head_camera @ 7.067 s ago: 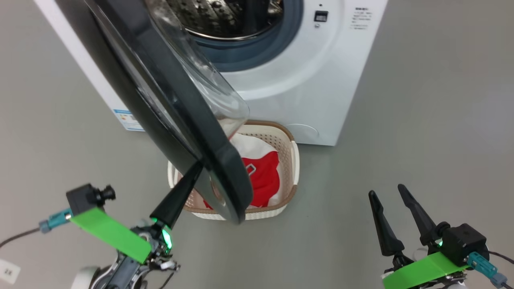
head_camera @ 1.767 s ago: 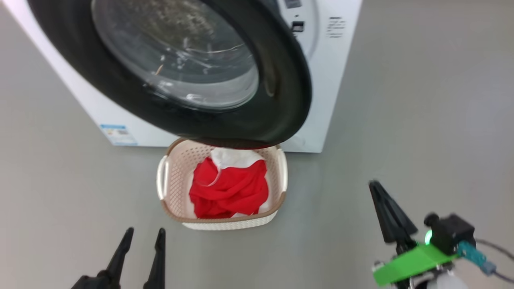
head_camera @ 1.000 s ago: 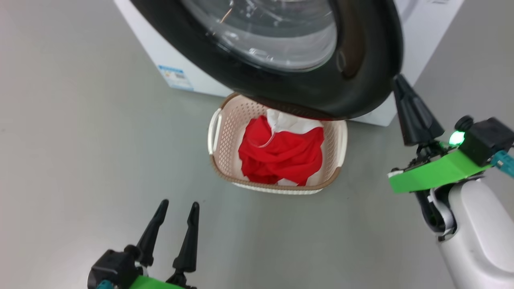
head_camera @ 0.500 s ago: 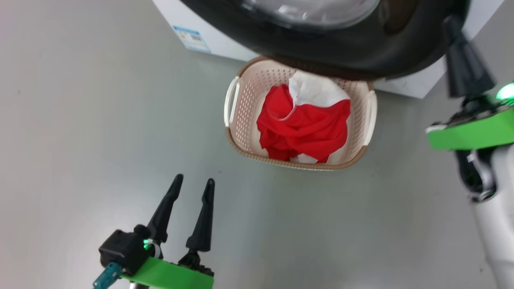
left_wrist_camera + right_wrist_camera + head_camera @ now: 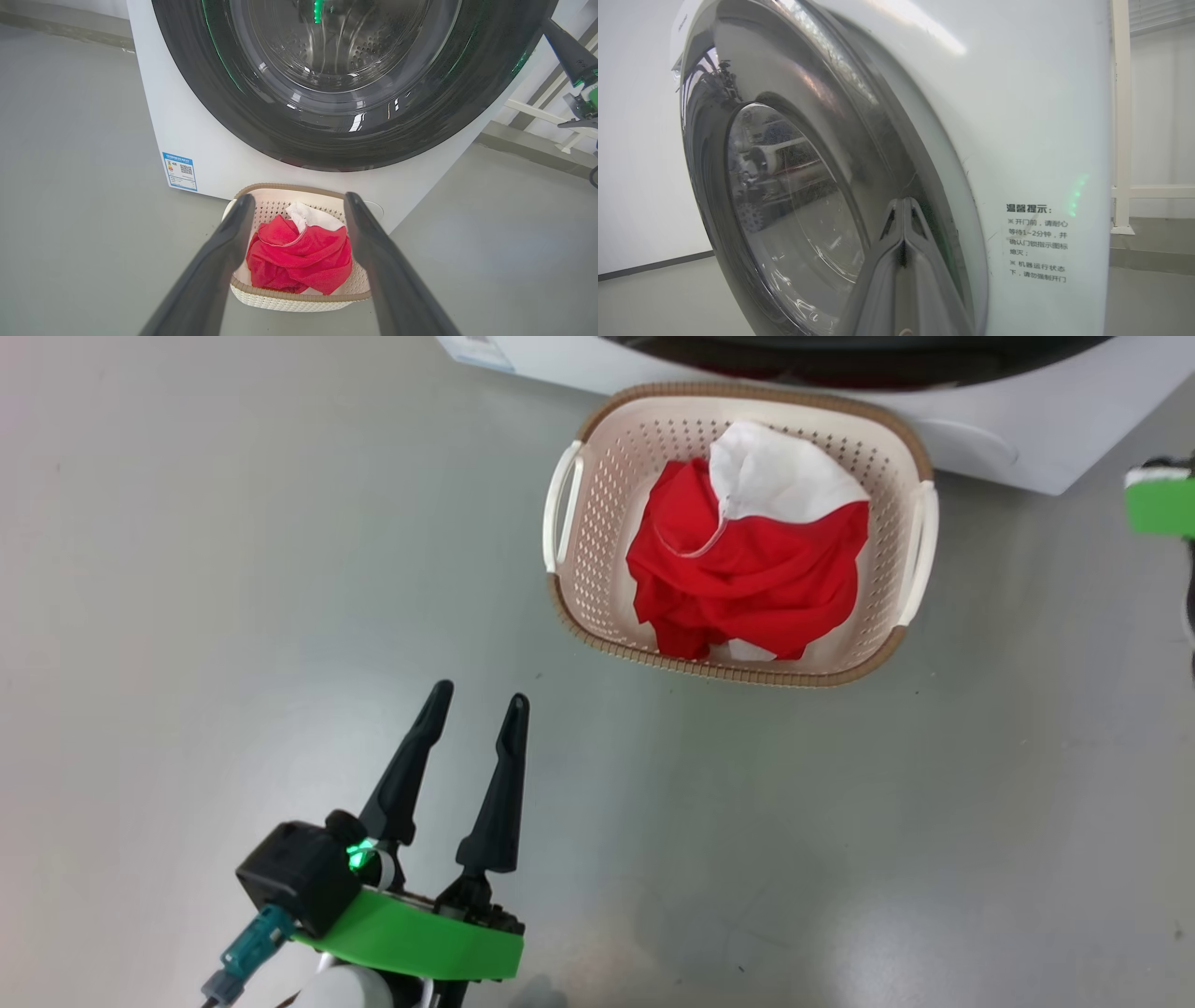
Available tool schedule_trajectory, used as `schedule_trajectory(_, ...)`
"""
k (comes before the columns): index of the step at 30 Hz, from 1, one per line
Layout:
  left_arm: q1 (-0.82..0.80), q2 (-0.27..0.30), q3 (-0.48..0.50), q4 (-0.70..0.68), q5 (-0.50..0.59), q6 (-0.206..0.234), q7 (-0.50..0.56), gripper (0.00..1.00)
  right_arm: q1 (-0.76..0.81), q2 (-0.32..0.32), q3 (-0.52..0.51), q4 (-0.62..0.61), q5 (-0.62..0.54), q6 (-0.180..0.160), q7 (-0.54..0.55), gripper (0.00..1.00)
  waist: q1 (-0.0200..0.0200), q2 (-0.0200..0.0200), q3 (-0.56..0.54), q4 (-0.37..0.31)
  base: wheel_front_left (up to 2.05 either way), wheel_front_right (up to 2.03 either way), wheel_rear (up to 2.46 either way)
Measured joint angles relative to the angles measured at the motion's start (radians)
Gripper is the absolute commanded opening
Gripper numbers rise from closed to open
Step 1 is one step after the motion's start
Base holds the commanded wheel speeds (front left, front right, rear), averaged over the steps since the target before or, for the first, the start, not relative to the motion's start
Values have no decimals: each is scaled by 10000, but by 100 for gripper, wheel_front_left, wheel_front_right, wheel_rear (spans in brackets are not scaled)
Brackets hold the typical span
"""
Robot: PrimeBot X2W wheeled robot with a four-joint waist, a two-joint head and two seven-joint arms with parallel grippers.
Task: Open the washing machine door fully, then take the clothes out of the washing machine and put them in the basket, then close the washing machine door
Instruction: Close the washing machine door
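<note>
The cream basket [image 5: 747, 394] stands on the floor in front of the white washing machine [image 5: 1027, 457], with the red and white clothes [image 5: 747, 569] bundled inside it. At the top edge of the head view runs the black rim of the washing machine door [image 5: 840, 355]. In the left wrist view the door [image 5: 261, 116] covers the drum above the basket [image 5: 289, 304] and the clothes [image 5: 299, 261]. My left gripper [image 5: 478, 698] is open and empty, short of the basket. My right gripper [image 5: 903, 203] is shut, its tip against the door's black rim [image 5: 705, 154]; whether the door is latched I cannot tell.
Grey floor lies all round the basket. An energy label [image 5: 180, 170] sits low on the machine's front and a printed notice [image 5: 1036, 242] on its right side. A white rail frame [image 5: 1120, 140] stands beyond the machine's right.
The head camera has tilted down, so the door has slid out at the top. My shut right gripper has gone up along the door's right rim. The left gripper has opened.
</note>
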Motion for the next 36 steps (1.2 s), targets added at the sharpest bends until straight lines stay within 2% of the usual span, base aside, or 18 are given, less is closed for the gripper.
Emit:
schedule_trajectory(13, -271, -29, -117, -111, -130, 105, 0, 100, -539, 15, -313, -31, 2, 2, -90, 0, 0, 0, 403, 174, 0, 0, 0)
schedule_trajectory(20, -414, -42, -119, -105, -130, 128, 0, 100, -742, 23, -113, 17, 2, 86, -201, 0, 0, 0, 456, 144, 0, 0, 0)
schedule_trajectory(25, -422, -58, -79, 0, -127, 128, 0, 100, -535, 25, 217, 224, 2, 0, -94, 0, 0, 0, 209, 76, 0, 0, 0)
schedule_trajectory(27, -415, -59, 29, 100, -104, 117, 0, 100, 132, 42, 454, 297, 2, 0, -77, 0, 0, 0, 8, 0, 0, 0, 0)
schedule_trajectory(28, -412, -59, 67, 148, -82, 113, 0, 100, 383, 61, 508, 313, 4, 0, -69, 5, 0, 0, -65, -31, 0, 0, 0)
schedule_trajectory(29, -397, -59, 109, 197, -65, 71, 0, 100, 627, 98, 537, 318, 4, 0, -69, 25, 0, 0, -141, -63, 0, 0, 0)
schedule_trajectory(30, -397, -59, 109, 197, -65, 71, 0, 100, 627, 98, 537, 318, 4, 0, -69, 25, 0, 0, -141, -63, 0, 0, 0)
schedule_trajectory(31, -369, -59, 194, 257, 19, 25, 0, 100, 1088, 134, 667, 320, 2, 0, -67, 60, 0, 0, -300, -136, 0, 0, 0)
schedule_trajectory(32, -346, -59, 253, 282, 67, -27, -2, 100, 1309, 190, 686, 320, 4, 0, -67, 91, 0, 0, -381, -176, 0, 0, 0)
schedule_trajectory(33, -287, -59, 320, 316, 157, -50, 0, 100, 1526, 301, 683, 322, 4, 0, -67, 100, 0, 0, -467, -222, 0, 0, 0)
schedule_trajectory(36, -86, -56, 439, 472, 341, -151, -2, 100, 2119, 437, 755, 372, 4, 0, -67, 100, 0, 0, -714, -367, 0, 0, 0)
